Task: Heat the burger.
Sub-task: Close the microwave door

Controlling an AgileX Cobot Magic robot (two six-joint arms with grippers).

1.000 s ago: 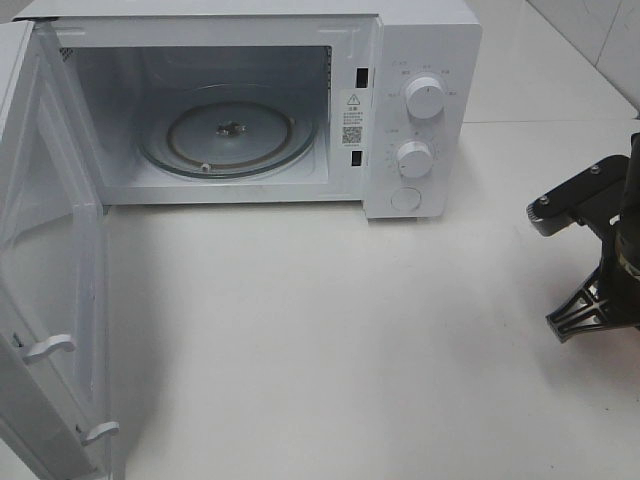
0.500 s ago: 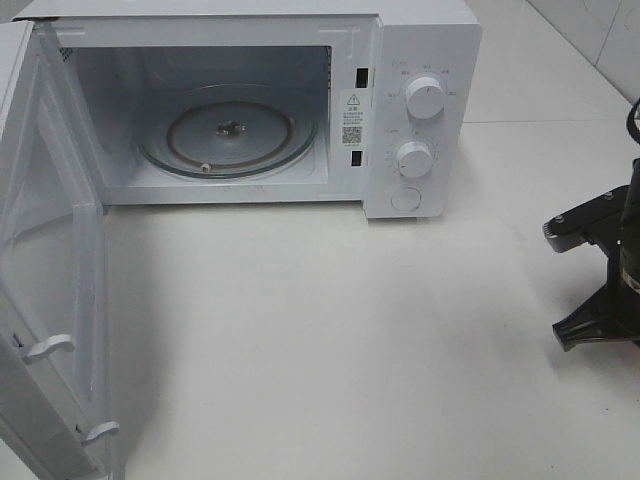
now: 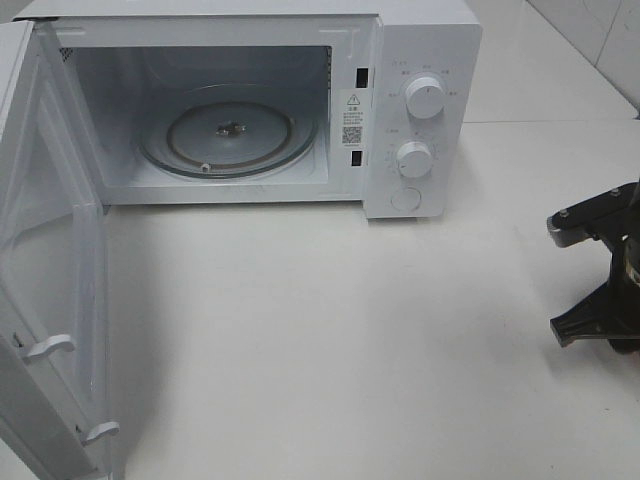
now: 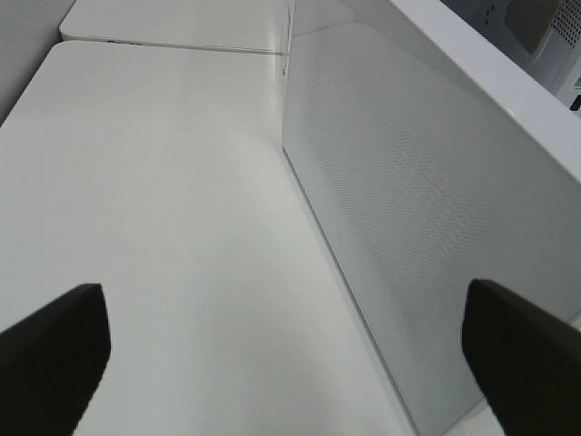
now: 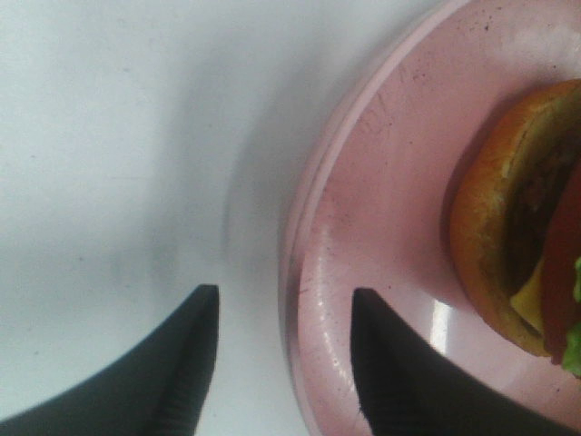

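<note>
Right gripper (image 5: 283, 313): partly open, its two dark fingers astride the rim of the plate (image 5: 381, 200), one finger over the bench (image 5: 109, 163) just outside the rim, the other over the plate's inner surface. Whether either finger touches the rim cannot be told. It grips nothing.

Burger (image 5: 522, 227): lies on the pink plate, beyond the inner finger and apart from it; brown bun, red tomato, yellow cheese and a bit of green lettuce show at the frame's edge. Not visible from the high camera.

Left gripper (image 4: 290, 354): wide open and empty, fingers well apart above bare bench, the open microwave door (image 4: 427, 209) standing just beside one finger.

Microwave (image 3: 420, 60): white, on the bench, well apart from the right gripper; door swung fully open, glass turntable (image 3: 228, 132) inside with nothing on it.
</note>
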